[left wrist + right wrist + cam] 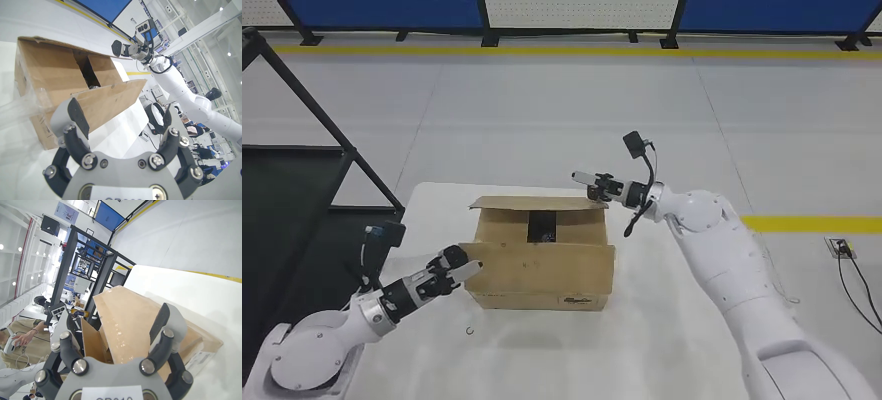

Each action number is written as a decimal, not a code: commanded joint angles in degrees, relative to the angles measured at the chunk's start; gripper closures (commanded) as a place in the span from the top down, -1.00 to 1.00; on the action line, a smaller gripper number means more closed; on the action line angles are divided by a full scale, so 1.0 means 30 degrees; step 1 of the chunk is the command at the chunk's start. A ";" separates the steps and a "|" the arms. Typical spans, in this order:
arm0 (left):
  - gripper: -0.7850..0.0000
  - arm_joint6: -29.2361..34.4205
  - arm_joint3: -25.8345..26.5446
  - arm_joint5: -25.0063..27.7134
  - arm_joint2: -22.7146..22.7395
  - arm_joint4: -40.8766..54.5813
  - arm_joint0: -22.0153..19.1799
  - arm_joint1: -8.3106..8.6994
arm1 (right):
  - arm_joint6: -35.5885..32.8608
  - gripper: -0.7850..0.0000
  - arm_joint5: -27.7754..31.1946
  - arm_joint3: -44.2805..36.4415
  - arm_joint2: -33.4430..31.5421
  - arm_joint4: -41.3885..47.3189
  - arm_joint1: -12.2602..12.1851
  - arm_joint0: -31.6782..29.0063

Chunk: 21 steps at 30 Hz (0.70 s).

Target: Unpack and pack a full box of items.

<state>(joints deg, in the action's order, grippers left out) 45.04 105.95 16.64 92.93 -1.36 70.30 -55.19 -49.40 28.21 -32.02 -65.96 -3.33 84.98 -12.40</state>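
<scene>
Flanking a part-open box [542, 265] on white table [662, 330].
Left gripper [467, 260] at 8 o'clock, right gripper [584, 180] at 1, both released; front print [580, 298] unreadable; yellow floor line [542, 50] at 12.

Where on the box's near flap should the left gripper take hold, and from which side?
Probably the free long edge of the near flap, close to its left end, coming from the front-left, where the open left gripper is. The flap stands lifted off the cardboard box, thin and exposed, so a finger fits each face.
</scene>
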 commanded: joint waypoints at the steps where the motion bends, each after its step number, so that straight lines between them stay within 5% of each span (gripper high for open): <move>1: 1.00 -0.0593 0.0100 -0.0304 -0.0203 -0.0767 -0.0085 -0.0016 | -0.0329 1.00 -0.0821 -0.0751 -0.0128 0.0298 -0.0072 -0.0231; 21: 1.00 -0.2846 -0.0815 -0.2700 -0.3592 -0.3915 -0.2810 -0.0395 | -0.2924 1.00 -0.7605 -0.5552 -0.0217 0.0646 -0.0674 -0.2201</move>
<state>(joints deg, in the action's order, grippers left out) 36.56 103.76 8.93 82.64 -12.92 62.32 -56.31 -57.96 5.96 -48.52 -66.48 -1.97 83.00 -18.88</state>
